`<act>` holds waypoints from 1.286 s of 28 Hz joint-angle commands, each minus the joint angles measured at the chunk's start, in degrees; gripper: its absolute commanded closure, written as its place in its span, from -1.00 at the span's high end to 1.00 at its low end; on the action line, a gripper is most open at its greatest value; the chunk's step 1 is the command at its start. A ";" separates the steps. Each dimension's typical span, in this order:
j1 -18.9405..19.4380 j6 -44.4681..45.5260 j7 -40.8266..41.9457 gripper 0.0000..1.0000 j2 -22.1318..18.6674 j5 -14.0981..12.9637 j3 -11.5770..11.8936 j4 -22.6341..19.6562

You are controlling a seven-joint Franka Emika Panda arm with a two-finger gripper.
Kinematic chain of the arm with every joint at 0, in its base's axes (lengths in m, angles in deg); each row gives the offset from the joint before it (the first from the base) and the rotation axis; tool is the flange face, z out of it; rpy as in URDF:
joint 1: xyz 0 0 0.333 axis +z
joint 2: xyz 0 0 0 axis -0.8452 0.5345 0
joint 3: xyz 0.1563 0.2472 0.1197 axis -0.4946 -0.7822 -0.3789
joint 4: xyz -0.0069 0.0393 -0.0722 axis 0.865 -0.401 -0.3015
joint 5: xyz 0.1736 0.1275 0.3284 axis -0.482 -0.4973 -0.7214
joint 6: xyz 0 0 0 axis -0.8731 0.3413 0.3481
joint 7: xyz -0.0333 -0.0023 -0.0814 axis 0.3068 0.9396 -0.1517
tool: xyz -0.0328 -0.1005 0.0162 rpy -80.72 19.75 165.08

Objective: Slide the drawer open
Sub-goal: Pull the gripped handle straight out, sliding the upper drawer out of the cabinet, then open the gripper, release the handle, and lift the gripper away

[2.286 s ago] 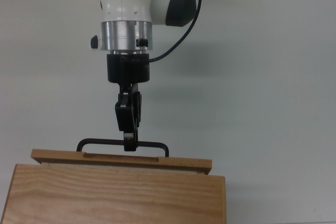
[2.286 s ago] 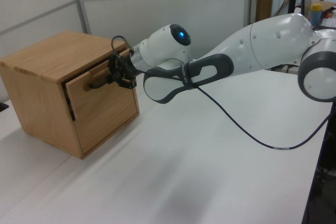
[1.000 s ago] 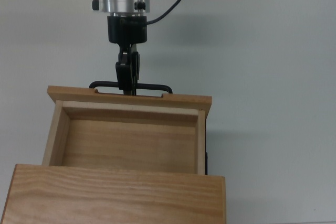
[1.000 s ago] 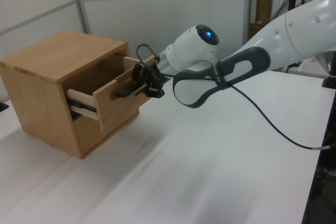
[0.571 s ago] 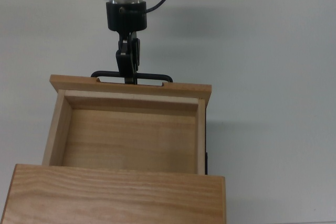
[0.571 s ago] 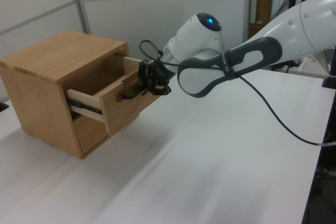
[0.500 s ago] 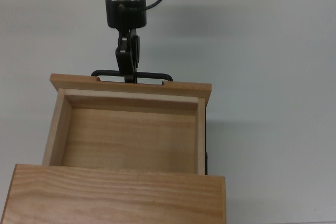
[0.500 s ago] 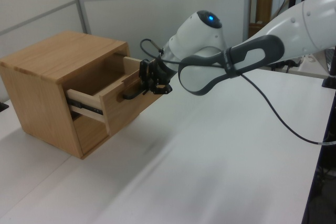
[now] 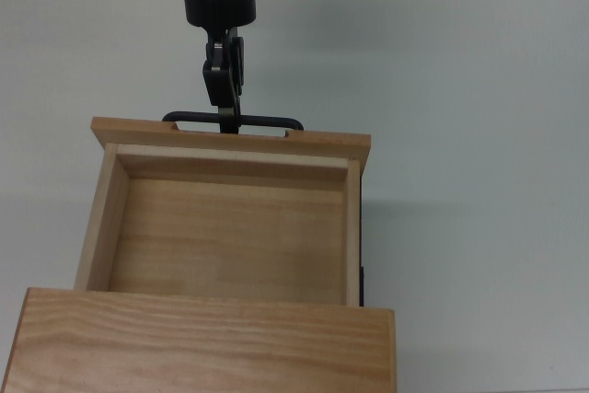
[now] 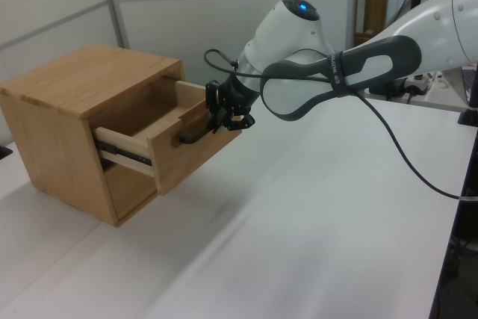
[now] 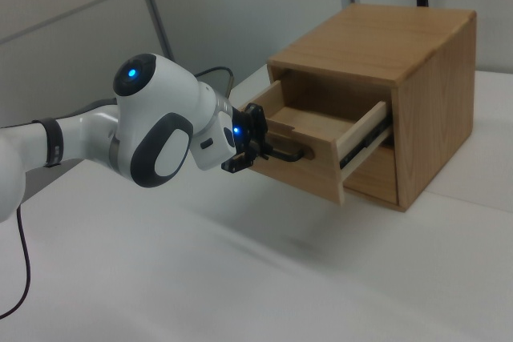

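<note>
The jaws (image 9: 226, 117) are clamping the middle of the black handle (image 9: 267, 121), whose bar is running crosswise to the pull, while the drawer (image 9: 230, 227) is sitting mostly out of the cabinet (image 10: 60, 98) on the counter (image 9: 479, 135), directly behind the jaws.

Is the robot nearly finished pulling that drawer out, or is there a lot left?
Mostly done: the drawer stands well out of the cabinet, its bare inside showing in the top view. In hand: the gripper is clamped on the black handle. Left: perhaps a little more travel, then letting go.
</note>
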 commanded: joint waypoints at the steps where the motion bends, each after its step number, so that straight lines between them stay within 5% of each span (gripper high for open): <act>1: 0.40 4.27 2.76 -1.00 -2.44 -0.80 0.73 -1.89; 22: -0.57 21.24 2.76 -1.00 -6.84 -0.80 0.64 1.44; 27: -0.66 25.10 2.67 -0.76 -6.84 -0.80 0.64 4.08; 36: -0.83 33.10 3.46 0.18 -6.93 0.96 0.73 9.09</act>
